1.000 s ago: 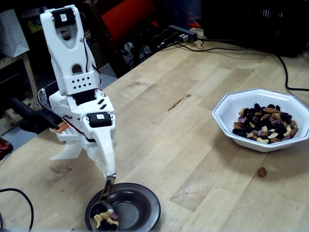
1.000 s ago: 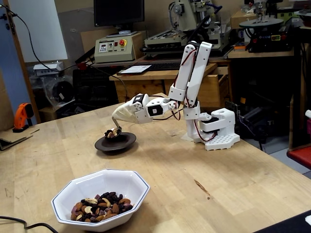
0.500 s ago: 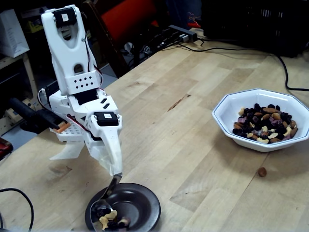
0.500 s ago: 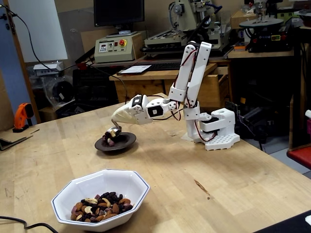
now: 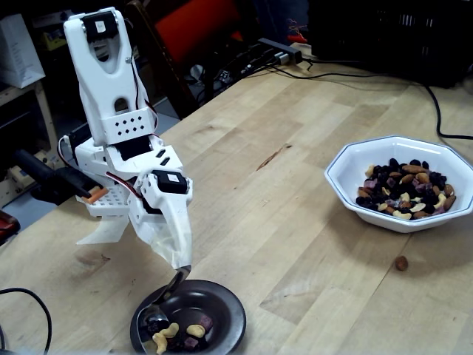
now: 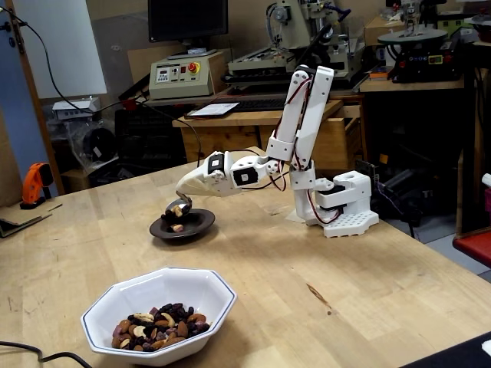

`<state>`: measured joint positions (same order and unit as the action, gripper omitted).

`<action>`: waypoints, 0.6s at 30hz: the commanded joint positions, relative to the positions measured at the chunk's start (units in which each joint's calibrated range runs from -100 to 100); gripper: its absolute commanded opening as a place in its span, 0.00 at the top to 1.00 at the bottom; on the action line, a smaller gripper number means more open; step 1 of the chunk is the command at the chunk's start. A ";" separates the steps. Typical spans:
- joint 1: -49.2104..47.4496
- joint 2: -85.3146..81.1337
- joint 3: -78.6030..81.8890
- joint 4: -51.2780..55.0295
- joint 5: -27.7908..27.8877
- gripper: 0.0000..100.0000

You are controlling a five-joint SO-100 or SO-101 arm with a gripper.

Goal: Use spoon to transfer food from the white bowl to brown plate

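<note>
My gripper, wrapped in white tape, is shut on the handle of the silver spoon and hangs over the left side of the brown plate. The spoon is tipped down into the plate, its bowl still holding some food. A few cashews and raisins of food lie loose on the plate. In the other fixed view the gripper holds the spoon above the plate. The white bowl, far right, holds a heap of food. That same bowl sits near the front edge.
One almond lies on the wooden table in front of the white bowl. The arm's white base stands at the table's far side. A black cable loops at the near left corner, and another runs behind the bowl.
The wrist has rolled and the spoon has tipped. Some of the nuts and raisins slid off the spoon and now lie spread on the brown plate.
</note>
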<state>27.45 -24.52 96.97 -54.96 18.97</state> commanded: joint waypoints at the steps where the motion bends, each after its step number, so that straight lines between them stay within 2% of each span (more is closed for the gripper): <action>1: -0.56 -0.26 0.20 -0.93 1.86 0.96; 8: -0.56 -0.26 0.20 -0.93 4.74 0.96; 18: -0.56 -0.26 0.11 -0.93 5.67 0.96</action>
<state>27.45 -24.43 96.97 -54.96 24.49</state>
